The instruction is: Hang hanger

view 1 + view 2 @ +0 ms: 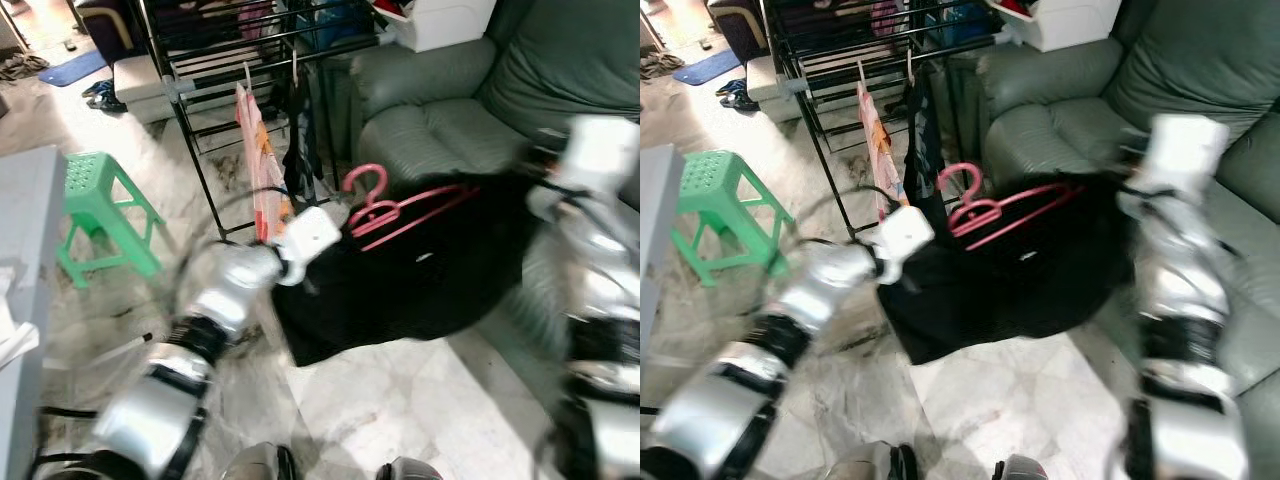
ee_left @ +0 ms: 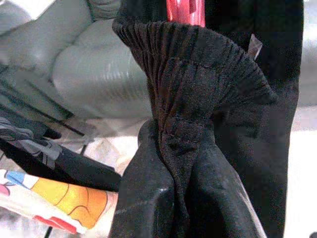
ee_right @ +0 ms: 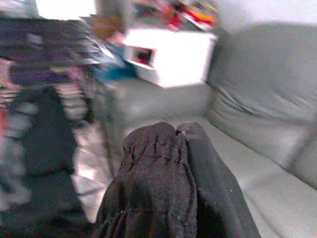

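Observation:
A pink hanger [image 1: 400,210] sits in the top of a black garment [image 1: 420,285], its hook [image 1: 365,185] sticking out toward the black drying rack [image 1: 250,60]. The garment is stretched between both arms above the floor. My left gripper [image 1: 300,268] holds its left edge, just below the white wrist. In the left wrist view the gathered waistband [image 2: 188,99] bunches up with the pink hanger [image 2: 184,11] behind it. My right gripper [image 1: 535,195] grips the right edge near the sofa, and black cloth [image 3: 163,188] covers its fingers. The picture is blurred.
Orange and dark clothes [image 1: 262,170] hang on the rack. A green stool [image 1: 100,210] stands on the marble floor to the left, beside a grey counter [image 1: 20,250]. A grey-green sofa [image 1: 440,110] lies right, with a white box [image 1: 440,20] behind its arm.

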`<state>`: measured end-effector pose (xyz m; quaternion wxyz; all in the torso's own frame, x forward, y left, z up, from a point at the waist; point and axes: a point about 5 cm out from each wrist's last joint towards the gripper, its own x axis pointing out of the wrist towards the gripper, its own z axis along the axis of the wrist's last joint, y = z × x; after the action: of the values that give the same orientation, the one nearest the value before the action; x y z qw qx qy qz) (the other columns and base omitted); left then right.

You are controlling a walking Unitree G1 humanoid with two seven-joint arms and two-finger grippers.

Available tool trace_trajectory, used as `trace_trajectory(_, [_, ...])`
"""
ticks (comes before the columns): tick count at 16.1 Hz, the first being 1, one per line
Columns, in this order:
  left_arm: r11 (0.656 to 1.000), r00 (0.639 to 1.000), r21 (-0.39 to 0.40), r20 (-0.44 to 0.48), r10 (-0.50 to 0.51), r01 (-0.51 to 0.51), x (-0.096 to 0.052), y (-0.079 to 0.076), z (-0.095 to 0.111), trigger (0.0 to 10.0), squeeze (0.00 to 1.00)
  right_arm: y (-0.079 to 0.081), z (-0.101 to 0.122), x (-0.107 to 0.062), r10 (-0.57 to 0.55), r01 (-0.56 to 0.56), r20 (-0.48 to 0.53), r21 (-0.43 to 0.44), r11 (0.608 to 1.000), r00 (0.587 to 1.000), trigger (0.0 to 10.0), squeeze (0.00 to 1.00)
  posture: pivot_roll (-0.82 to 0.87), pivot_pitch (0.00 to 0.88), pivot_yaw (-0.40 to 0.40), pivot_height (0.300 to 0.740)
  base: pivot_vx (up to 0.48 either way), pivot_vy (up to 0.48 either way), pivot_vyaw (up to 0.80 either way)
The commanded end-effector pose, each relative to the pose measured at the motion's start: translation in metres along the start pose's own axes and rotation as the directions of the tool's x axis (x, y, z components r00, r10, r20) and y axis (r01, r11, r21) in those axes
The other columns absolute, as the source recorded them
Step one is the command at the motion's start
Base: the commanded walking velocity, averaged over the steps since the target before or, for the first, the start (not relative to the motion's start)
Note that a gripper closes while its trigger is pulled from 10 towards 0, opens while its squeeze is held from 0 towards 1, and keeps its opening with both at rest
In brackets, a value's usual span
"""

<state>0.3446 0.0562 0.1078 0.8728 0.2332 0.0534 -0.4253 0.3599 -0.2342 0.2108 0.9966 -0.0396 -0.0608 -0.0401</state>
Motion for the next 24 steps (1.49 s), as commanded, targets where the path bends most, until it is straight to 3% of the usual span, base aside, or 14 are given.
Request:
trace_trajectory(1, [0.998,0.998,0.033,-0.016,0.055,-0.055,0.001,0.008,0.004,0.0,0.00,0.014,0.014,0.005,0.025,-0.024,0.062,-0.015,1.000,0.998,0.0,0.00,-0.07,0.003,0.048,0.740,0.000,0.000,0.00])
trace_trajectory(3, [0.989,0.987,-0.025,-0.060,0.146,-0.147,0.010,0.003,0.001,0.0,0.00,0.052,0.019,0.011,0.125,-0.124,0.081,-0.017,0.992,0.989,0.0,0.00,-0.06,0.000,0.045,0.740,0.000,0.000,0.00])
trace_trajectory(4, [0.979,0.979,-0.056,-0.072,0.192,-0.196,0.010,0.005,0.000,0.0,0.00,0.060,0.019,0.010,0.153,-0.151,0.079,-0.029,0.988,0.985,0.0,0.00,-0.06,0.000,0.046,0.740,0.000,0.000,0.00])
trace_trajectory(8, [0.868,0.895,-0.223,-0.153,0.419,-0.444,0.008,0.021,-0.006,0.0,0.00,0.092,-0.003,-0.005,0.338,-0.339,-0.023,-0.049,0.940,0.941,0.0,0.00,-0.07,0.000,0.044,0.740,0.000,0.000,0.00])
trace_trajectory(10, [0.806,0.853,-0.279,-0.192,0.486,-0.522,0.003,0.029,-0.010,0.0,0.00,0.109,-0.025,-0.026,0.529,-0.541,-0.141,-0.075,0.837,0.837,0.0,0.00,-0.07,0.001,0.044,0.740,0.000,0.000,0.00])
trace_trajectory(12, [0.752,0.811,-0.304,-0.227,0.539,-0.585,-0.002,0.038,-0.013,0.0,0.00,0.125,-0.041,-0.059,0.707,-0.731,-0.205,-0.078,0.677,0.677,0.0,0.00,-0.07,0.001,0.044,0.740,0.000,0.000,0.00])
trace_trajectory(14, [0.731,0.800,-0.324,-0.242,0.549,-0.600,-0.003,0.039,-0.015,0.0,0.00,0.132,-0.044,-0.080,0.797,-0.818,-0.204,-0.034,0.575,0.569,0.0,0.00,-0.08,0.004,0.046,0.740,0.000,0.000,0.00])
trace_trajectory(15, [0.726,0.797,-0.328,-0.245,0.552,-0.604,-0.003,0.040,-0.015,0.0,0.00,0.133,-0.045,-0.084,0.805,-0.829,-0.218,-0.035,0.558,0.551,0.0,0.00,-0.08,0.004,0.046,0.740,0.000,0.000,0.00])
trace_trajectory(16, [0.723,0.797,-0.335,-0.239,0.554,-0.604,-0.003,0.041,-0.013,0.0,0.00,0.132,-0.050,-0.087,0.798,-0.831,-0.247,-0.063,0.553,0.550,2.5,0.00,-0.08,0.004,0.046,0.740,0.000,0.000,0.00])
trace_trajectory(17, [0.720,0.795,-0.337,-0.235,0.559,-0.606,-0.003,0.042,-0.012,0.0,0.00,0.129,-0.055,-0.084,0.767,-0.812,-0.274,-0.118,0.572,0.580,8.6,0.00,-0.08,0.004,0.046,0.740,0.000,0.000,0.00])
trace_trajectory(18, [0.731,0.798,-0.321,-0.220,0.561,-0.602,-0.002,0.043,-0.010,0.0,0.00,0.122,-0.059,-0.082,0.734,-0.792,-0.303,-0.174,0.585,0.608,10.0,0.40,-0.08,0.004,0.046,0.740,0.000,0.000,0.00])
trace_trajectory(19, [0.740,0.801,-0.306,-0.203,0.563,-0.598,-0.003,0.045,-0.008,0.0,0.00,0.114,-0.062,-0.079,0.697,-0.768,-0.323,-0.249,0.590,0.640,10.0,1.00,-0.08,0.004,0.046,0.740,0.000,0.000,0.00])
trace_trajectory(21, [0.747,0.800,-0.287,-0.187,0.570,-0.599,-0.008,0.051,-0.008,0.0,0.00,0.094,-0.064,-0.076,0.623,-0.706,-0.339,-0.420,0.570,0.705,10.0,1.00,-0.08,0.004,0.046,0.740,0.000,0.000,0.00])
trace_trajectory(24, [0.747,0.799,-0.285,-0.187,0.572,-0.601,-0.009,0.053,-0.009,0.0,0.00,0.090,-0.064,-0.076,0.616,-0.698,-0.339,-0.446,0.560,0.711,10.0,1.00,-0.07,0.006,0.043,0.740,0.000,0.000,0.00])
